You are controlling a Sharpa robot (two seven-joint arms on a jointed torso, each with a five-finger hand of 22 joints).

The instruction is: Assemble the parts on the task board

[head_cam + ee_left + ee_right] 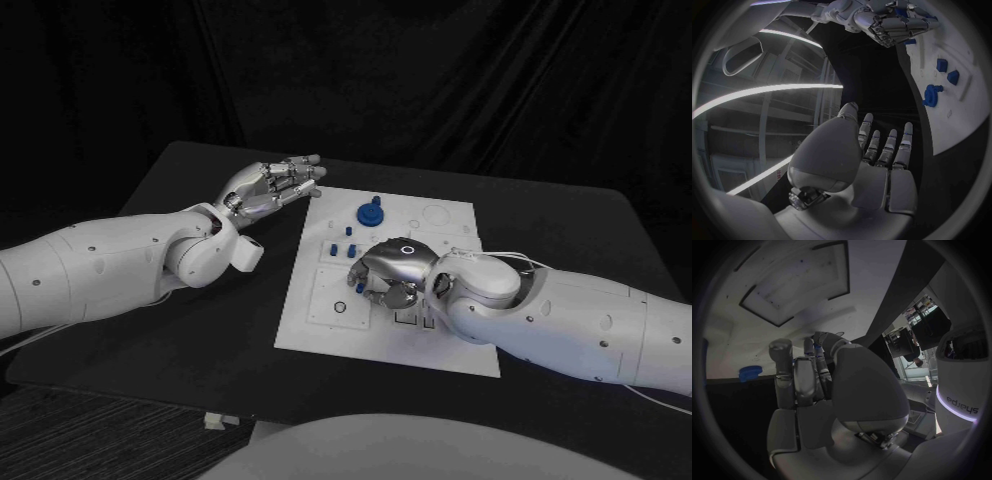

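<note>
Black desk carries the white rectangular task board. Left robot hand hovers off the board's far-left corner, fingers spread, empty. Right robot hand curls down over mid-board; grip cannot be told. Small blue plastic parts stand beyond it.

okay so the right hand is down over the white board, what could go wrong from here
The right silver hand curls low over the white task board and hides what its fingers touch, so a small blue part could slip or seat crooked unseen. Small blue pegs stand right beside it; a sideways move might knock them over. The left silver hand hovers off the board's far corner, so the board could slide.
</note>
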